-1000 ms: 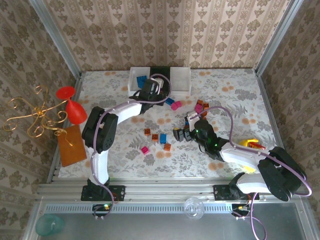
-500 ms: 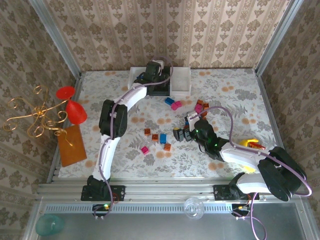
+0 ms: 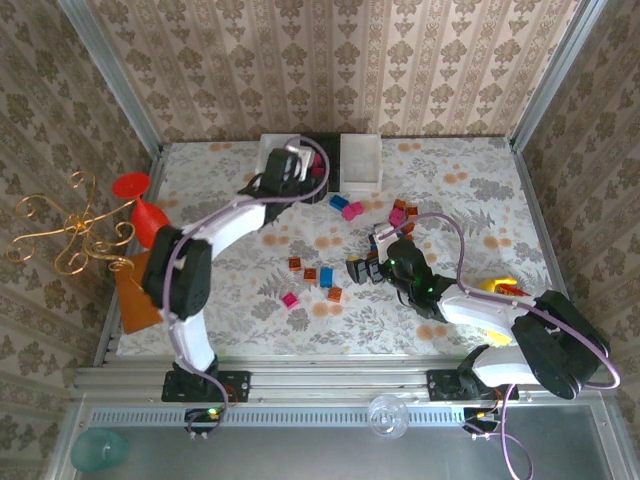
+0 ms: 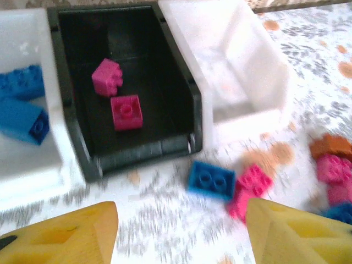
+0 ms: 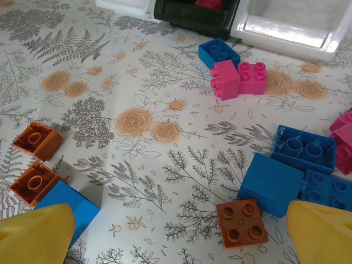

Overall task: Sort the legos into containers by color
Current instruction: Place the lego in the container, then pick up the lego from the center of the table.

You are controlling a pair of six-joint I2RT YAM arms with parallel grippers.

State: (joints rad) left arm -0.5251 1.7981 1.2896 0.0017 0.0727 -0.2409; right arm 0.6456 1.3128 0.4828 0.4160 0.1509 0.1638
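Three containers stand in a row at the back: a white bin [image 4: 33, 165] holding blue legos [image 4: 22, 104], a black bin [image 4: 181, 82] holding two magenta legos [image 4: 126, 113], and a bare white bin [image 4: 242, 82]. My left gripper [image 4: 181, 236] hovers open just in front of them [image 3: 290, 175], with nothing between its fingers. A blue lego [image 4: 212, 180] and a magenta one [image 4: 254, 181] lie ahead of it. My right gripper [image 5: 179, 242] is open low over the table middle [image 3: 362, 268], with an orange lego [image 5: 242, 223] between its fingers and blue legos [image 5: 272, 184] beside it.
More loose legos lie around: two orange [image 5: 37, 140], a blue one with two magenta [image 5: 225, 80] near the bins. An orange block [image 3: 128, 300], a red glass [image 3: 145, 220] and a gold wire stand [image 3: 70, 235] sit at the left edge, a yellow object [image 3: 500, 285] at the right.
My left gripper swung over the black bin, then pulled back and up, and its jaws have come apart. The right arm has not moved.
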